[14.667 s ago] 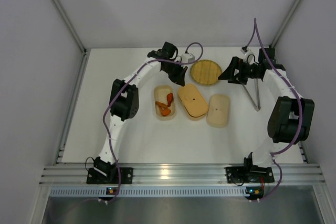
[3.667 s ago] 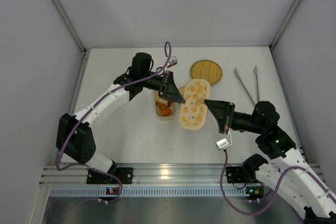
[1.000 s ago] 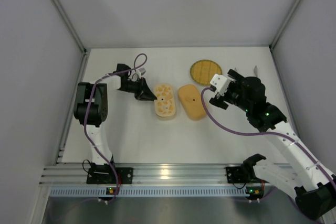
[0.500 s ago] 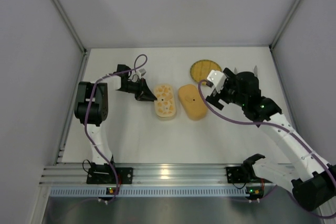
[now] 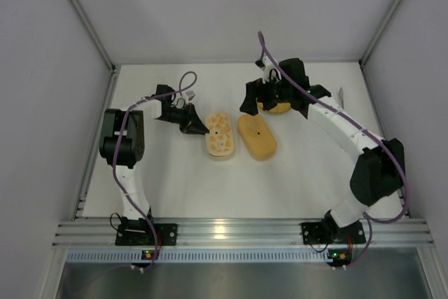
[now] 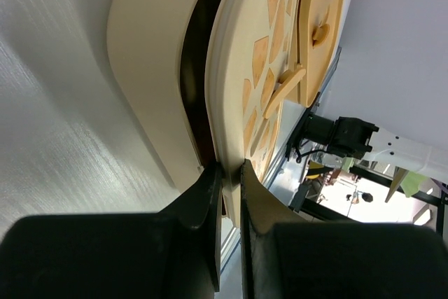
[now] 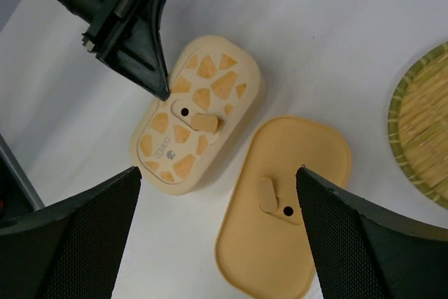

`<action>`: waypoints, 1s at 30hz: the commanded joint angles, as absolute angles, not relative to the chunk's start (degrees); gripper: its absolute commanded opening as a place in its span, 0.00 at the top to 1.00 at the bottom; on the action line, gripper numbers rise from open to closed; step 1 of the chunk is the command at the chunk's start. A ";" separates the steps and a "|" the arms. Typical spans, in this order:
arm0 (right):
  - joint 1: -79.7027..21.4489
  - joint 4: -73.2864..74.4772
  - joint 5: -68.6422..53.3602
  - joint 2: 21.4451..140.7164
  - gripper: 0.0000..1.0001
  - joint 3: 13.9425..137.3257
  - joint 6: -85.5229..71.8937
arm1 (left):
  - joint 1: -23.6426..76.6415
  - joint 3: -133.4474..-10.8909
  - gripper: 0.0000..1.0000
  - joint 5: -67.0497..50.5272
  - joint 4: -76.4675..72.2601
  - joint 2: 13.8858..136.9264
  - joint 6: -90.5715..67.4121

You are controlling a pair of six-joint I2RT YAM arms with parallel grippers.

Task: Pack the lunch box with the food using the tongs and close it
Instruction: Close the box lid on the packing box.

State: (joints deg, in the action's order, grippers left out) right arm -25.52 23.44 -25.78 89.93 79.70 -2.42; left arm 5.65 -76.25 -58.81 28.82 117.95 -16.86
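The lunch box (image 5: 219, 135) stands mid-table under a cream lid with orange patches (image 7: 196, 113). Whatever food it holds is hidden by that lid. My left gripper (image 5: 199, 129) reaches in from the left, shut on the patterned lid's rim (image 6: 231, 138); the left gripper (image 6: 231, 171) also presses against the box's base (image 6: 147, 68). A plain orange lid (image 5: 257, 136) lies to the right of the box. My right gripper (image 5: 253, 101) hovers open behind and above the plain lid (image 7: 287, 208), holding nothing. One tip of the tongs (image 5: 341, 93) shows at the back right.
A round woven yellow plate (image 5: 275, 108) sits behind the plain lid, half hidden under my right arm; the plate (image 7: 420, 138) also shows at the right edge of the right wrist view. White walls close in the table on three sides.
My right arm has swung from the right side toward the back middle and now hangs over the woven plate and the plain lid. The left arm has moved left to the box, which has not moved.
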 commanded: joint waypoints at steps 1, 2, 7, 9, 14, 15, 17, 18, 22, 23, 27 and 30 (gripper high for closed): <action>-27.50 15.57 -25.94 94.30 0.09 82.53 -15.55 | 5.36 -78.66 0.89 -55.72 30.23 118.91 -13.80; -28.21 15.21 -23.58 95.09 0.07 82.70 -16.08 | 5.45 -78.84 0.89 -55.46 30.76 119.09 -13.62; -32.86 15.91 -17.49 100.01 0.01 84.90 -17.84 | 5.45 -78.66 0.89 -55.46 30.94 119.44 -13.54; -33.57 17.31 -17.14 102.73 0.01 86.04 -19.24 | 5.45 -78.49 0.89 -55.28 30.76 119.62 -13.62; -34.72 18.63 -18.19 105.90 0.04 88.24 -21.53 | 5.45 -78.05 0.89 -54.76 30.76 119.80 -13.45; -35.06 18.46 -18.80 106.43 0.05 88.16 -22.58 | 5.45 -77.96 0.89 -54.76 30.85 119.79 -13.36; -35.42 18.28 -19.33 106.79 0.06 87.89 -23.81 | 5.45 -77.87 0.89 -54.67 30.85 119.97 -13.36; -35.51 18.28 -20.03 107.48 0.08 87.72 -24.51 | 5.45 -77.78 0.89 -54.67 30.76 119.97 -13.45; -36.56 19.42 -19.78 108.81 0.09 86.75 -27.07 | 5.45 -77.78 0.89 -54.58 30.76 119.97 -13.45; -37.00 19.25 -18.64 108.81 0.09 86.31 -26.98 | 5.36 -77.78 0.89 -54.49 30.76 119.88 -13.19; -38.49 19.68 -15.83 109.51 0.08 86.39 -27.07 | 5.45 -77.61 0.89 -54.40 30.76 119.97 -13.10; -39.81 21.53 -12.94 111.17 0.09 88.50 -26.90 | 5.45 -77.34 0.89 -54.49 30.41 120.06 -13.27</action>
State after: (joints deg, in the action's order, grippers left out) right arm -37.67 21.06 -16.49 109.60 85.58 -25.71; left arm 5.65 -77.43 -58.35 30.44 118.67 -15.73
